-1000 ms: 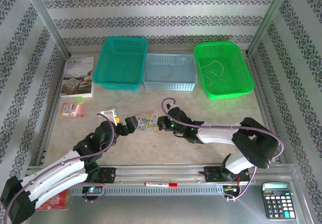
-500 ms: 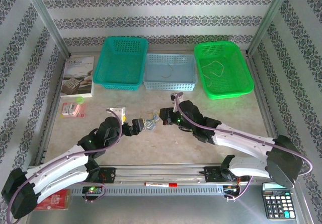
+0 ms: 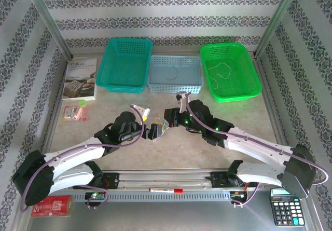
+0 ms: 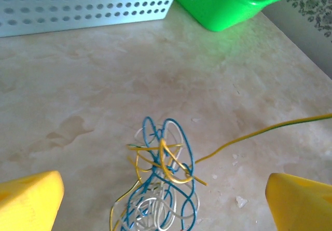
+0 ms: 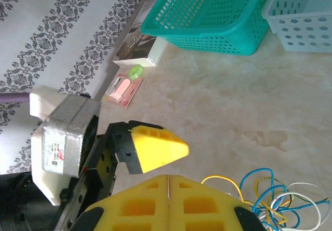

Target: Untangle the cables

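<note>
The cables (image 4: 161,181) are a tangle of blue, yellow and whitish strands held up off the table, seen also in the top view (image 3: 162,128) and the right wrist view (image 5: 272,202). My left gripper (image 4: 166,199) is open, its yellow fingertips (image 4: 28,200) standing wide on either side of the tangle. One yellow strand (image 4: 259,132) runs out straight to the right, toward my right gripper (image 5: 169,177). That gripper is shut just up and right of the tangle (image 3: 167,123); the pinch itself is hidden. A left finger (image 5: 155,148) sits close in front of it.
At the back stand a teal basket (image 3: 127,65), a pale blue basket (image 3: 175,74) and a green basket (image 3: 230,71), the last two each holding a loose strand. A book (image 3: 80,78) and a pink packet (image 3: 74,112) lie at the left. A calculator (image 3: 284,206) is near right.
The left arm has reached further out from its base. The left gripper has moved right, up to the tangle. The right gripper has risen, and the tangle has moved a little right.
</note>
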You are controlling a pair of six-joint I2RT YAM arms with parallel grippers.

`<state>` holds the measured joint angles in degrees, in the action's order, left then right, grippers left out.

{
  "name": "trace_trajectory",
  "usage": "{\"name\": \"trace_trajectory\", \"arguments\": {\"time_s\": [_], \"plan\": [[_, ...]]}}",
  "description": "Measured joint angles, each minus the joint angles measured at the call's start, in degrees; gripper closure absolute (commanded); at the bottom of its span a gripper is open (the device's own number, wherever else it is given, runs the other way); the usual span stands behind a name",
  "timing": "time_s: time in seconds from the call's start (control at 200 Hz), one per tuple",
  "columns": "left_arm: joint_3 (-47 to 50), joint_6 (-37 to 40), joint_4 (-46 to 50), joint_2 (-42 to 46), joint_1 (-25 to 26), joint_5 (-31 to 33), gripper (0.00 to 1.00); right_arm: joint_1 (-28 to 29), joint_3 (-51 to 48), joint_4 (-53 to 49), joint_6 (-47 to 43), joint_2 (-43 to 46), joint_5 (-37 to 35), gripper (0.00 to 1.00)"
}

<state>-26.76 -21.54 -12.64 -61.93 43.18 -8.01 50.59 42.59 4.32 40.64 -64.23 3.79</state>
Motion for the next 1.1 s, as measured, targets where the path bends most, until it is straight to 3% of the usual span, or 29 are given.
{"name": "trace_trajectory", "arguments": {"time_s": [0.34,0.934,1.099], "plan": [[0.00,1.90,-6.80,-4.20,1.51,-1.77,0.04,-0.22,1.90,-0.28,0.07,-0.15,1.25,1.00],[2.69,1.46,-20.50,-16.85,1.77,1.81,0.47,0.28,7.52,-0.37,2.64,3.78,3.13,1.00],[4.61,1.09,-22.36,-18.03,1.77,1.84,0.52,-0.72,13.07,-0.52,2.58,4.74,4.26,1.00]]}}
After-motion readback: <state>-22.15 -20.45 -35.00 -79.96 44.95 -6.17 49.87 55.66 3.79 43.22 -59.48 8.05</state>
